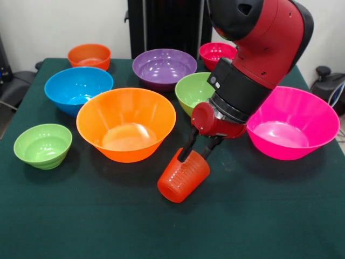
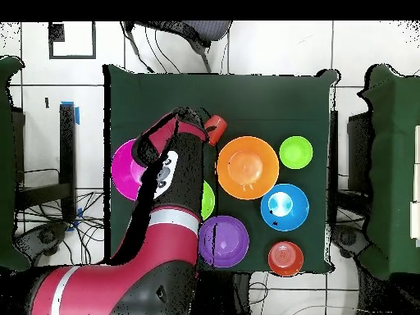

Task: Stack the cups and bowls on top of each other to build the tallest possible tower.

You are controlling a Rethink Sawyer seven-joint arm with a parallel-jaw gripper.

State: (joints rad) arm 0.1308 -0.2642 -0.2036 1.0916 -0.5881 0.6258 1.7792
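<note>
While your gripper (image 1: 200,149) pinches the tilted cup (image 1: 183,175) by its rim, watch it — that thin hold could slip.

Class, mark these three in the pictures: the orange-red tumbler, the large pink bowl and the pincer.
orange-red tumbler (image 1: 182,177), front view, on its ribbed side wall.
large pink bowl (image 1: 302,116), front view, on its inner wall.
pincer (image 1: 200,150), front view, midway between its fingertips at the tumbler's rim.
</note>
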